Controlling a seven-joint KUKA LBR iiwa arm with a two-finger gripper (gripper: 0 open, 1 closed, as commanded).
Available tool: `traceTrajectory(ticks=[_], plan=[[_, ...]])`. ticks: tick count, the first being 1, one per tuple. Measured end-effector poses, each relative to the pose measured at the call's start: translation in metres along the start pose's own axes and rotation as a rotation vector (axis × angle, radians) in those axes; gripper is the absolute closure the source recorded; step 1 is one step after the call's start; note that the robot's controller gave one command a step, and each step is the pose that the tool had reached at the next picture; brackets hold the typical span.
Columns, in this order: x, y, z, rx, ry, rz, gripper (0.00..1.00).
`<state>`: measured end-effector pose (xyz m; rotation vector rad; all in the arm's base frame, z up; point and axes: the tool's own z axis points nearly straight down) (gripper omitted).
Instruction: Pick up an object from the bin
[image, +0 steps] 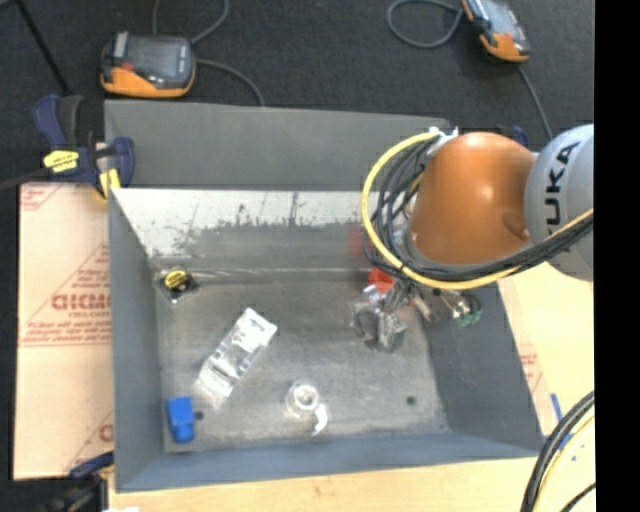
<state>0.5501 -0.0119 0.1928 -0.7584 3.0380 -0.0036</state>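
Gripper (381, 328) low at the bin's (250, 215) right (open or closed: cannot tell). Seemingly the reach-down step; next it needs something to close on.

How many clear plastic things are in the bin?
2: a flat packet left of centre, and a small round piece near the bottom wall of the bin. The arm may hide more.

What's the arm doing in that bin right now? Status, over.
Gripper low, right of centre. Small red thing close beside it, nothing seen held. Clear packet and clear cap lie well apart from it.
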Motion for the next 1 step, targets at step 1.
traceTrajectory(ticks=[1], plan=[[-0.0034, -0.0150, -0.0446, 0.001, 0.001, -0.022, 1.00]])
